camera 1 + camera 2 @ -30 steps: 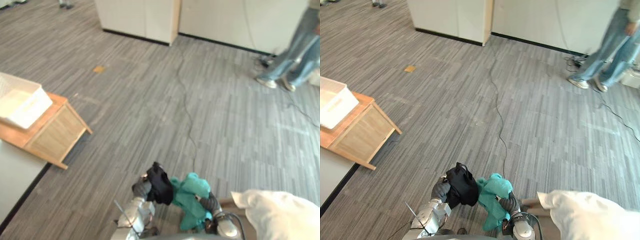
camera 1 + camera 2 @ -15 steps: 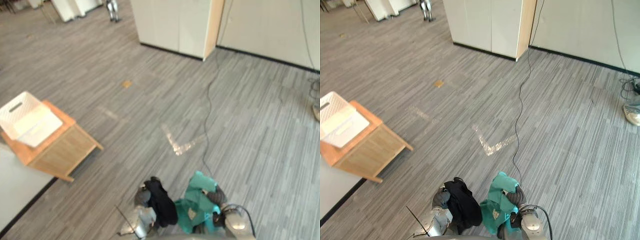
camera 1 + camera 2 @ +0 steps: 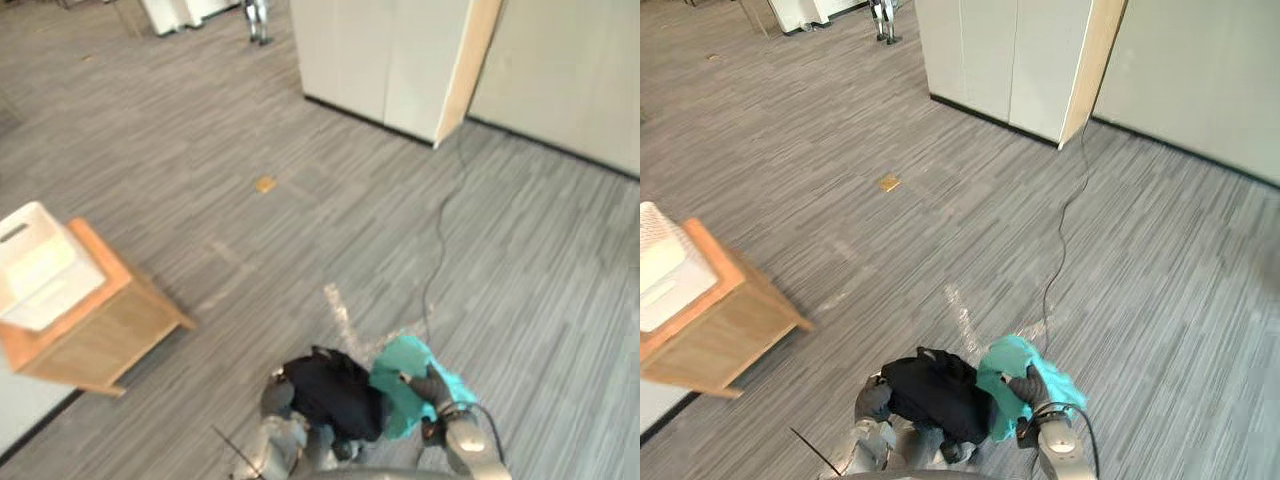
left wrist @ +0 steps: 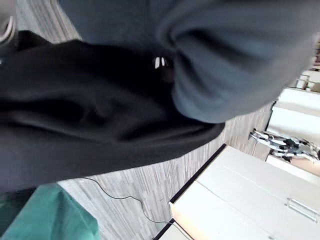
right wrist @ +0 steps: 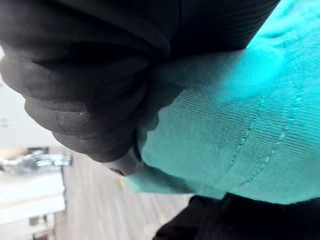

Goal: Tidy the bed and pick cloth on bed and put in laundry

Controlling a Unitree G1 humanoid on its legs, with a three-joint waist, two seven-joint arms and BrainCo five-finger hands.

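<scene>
1. The black cloth [image 3: 335, 390] lies over the left hand [image 3: 276, 395]; I cannot tell its grip.
2. The right hand [image 3: 432, 385] clutches the teal cloth [image 3: 405, 365].
3. Both seem light and limp, so they are best held by the bunched middle.

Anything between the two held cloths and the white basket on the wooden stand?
Nothing visible. The left hand holds the black cloth, the right hand the teal cloth. Between them and the white basket on the wooden stand lies bare grey carpet. The stand sits off to the robot's left.
</scene>
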